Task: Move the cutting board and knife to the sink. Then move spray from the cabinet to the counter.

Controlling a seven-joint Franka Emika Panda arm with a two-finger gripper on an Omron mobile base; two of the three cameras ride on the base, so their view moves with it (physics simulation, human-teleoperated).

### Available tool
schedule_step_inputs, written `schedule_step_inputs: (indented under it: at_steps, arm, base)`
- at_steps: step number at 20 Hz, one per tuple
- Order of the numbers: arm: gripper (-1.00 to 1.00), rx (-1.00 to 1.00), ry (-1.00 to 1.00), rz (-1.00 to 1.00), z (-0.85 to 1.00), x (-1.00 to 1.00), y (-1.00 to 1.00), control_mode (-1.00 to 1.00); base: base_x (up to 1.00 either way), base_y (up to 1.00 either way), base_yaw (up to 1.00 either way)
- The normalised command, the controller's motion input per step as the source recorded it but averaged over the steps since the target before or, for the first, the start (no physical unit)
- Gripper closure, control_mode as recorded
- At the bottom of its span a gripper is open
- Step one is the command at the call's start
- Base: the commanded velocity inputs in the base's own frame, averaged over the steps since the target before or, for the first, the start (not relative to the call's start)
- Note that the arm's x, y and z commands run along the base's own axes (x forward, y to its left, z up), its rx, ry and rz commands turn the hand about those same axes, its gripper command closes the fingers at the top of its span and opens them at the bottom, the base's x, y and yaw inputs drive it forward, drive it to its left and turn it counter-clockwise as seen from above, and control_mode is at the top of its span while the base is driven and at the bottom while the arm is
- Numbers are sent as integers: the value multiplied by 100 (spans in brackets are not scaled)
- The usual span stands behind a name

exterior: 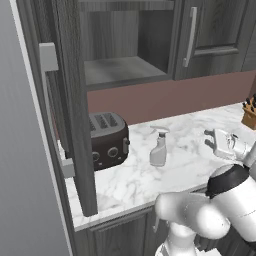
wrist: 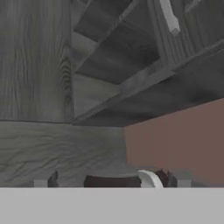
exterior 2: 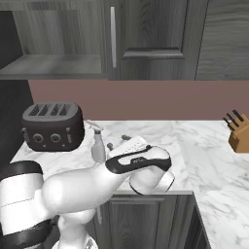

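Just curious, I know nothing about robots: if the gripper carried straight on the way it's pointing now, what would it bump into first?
Probably the open cabinet, around its shelf; depth is hard to judge.

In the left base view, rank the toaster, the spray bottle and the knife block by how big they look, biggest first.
1. Toaster, clearly the largest.
2. Spray bottle, slimmer and shorter than the toaster.
3. Knife block, smallest as it looks, but it stands farther away and the frame edge cuts it off, so its place against the spray bottle is unsure.

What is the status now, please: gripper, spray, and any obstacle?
Gripper open, empty, apart from spray. Spray upright on counter, beside toaster. Cabinet door open. Cabinet in the way straight ahead.
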Motion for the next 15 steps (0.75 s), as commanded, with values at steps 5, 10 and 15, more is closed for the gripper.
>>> schedule_step_inputs:
  at_steps: [5, 10, 15]
  arm:
    - [-100, 2, -2, -14, 100, -100, -9, -100]
    - [-100, -18, 0, 0, 48, -100, 56, -100]
    - [-100, -38, -20, 13, -10, -100, 100, -100]
  base:
    - [0, 0, 0]
    - [0, 0, 0]
    - [0, 0, 0]
